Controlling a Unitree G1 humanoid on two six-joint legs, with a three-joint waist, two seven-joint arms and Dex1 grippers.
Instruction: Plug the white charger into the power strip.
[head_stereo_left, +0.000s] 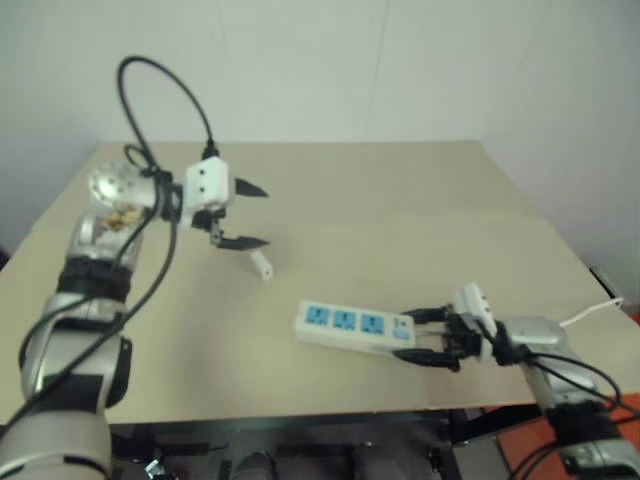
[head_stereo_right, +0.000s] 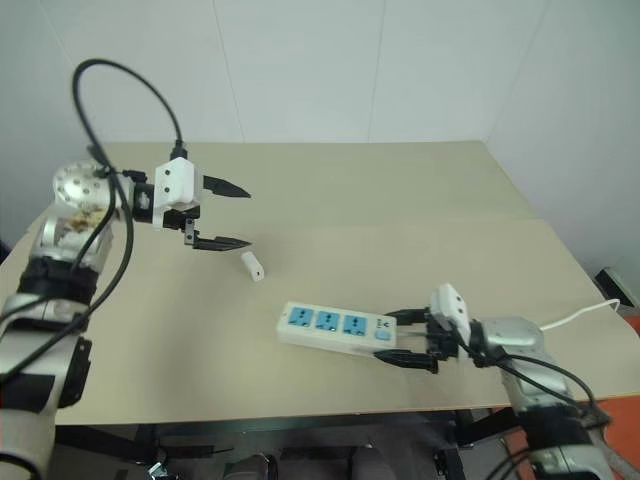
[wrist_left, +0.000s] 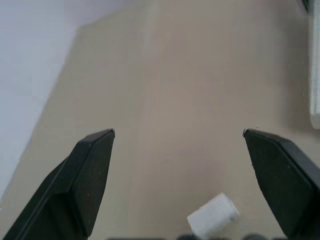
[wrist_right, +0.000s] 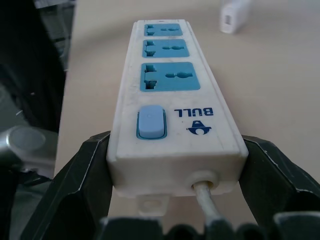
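A beige table (head_stereo_left: 420, 200) carries a white power strip (head_stereo_left: 352, 328) and a small white charger (head_stereo_left: 261, 264). The strip lies near the table's front edge. Its long axis runs across the robot's view, tilted slightly, with three blue sockets facing up and the switch and cord at the end toward the right hand.

The right hand (head_stereo_left: 422, 336) grips that cord end: its two black fingers press on both long sides of the strip, steadying it.

The charger lies on the table just beyond the strip's far-left end, close to it but apart. It is on its side, long axis roughly at right angles to the strip; which end carries the prongs cannot be told.

The left hand (head_stereo_left: 250, 215) hovers above and just past the charger, fingers spread wide, holding nothing.

The step in hand appears to be picking up the charger, not yet done. The next move likely calls for lowering the left hand, closing on the charger, then turning its prongs down over a socket.
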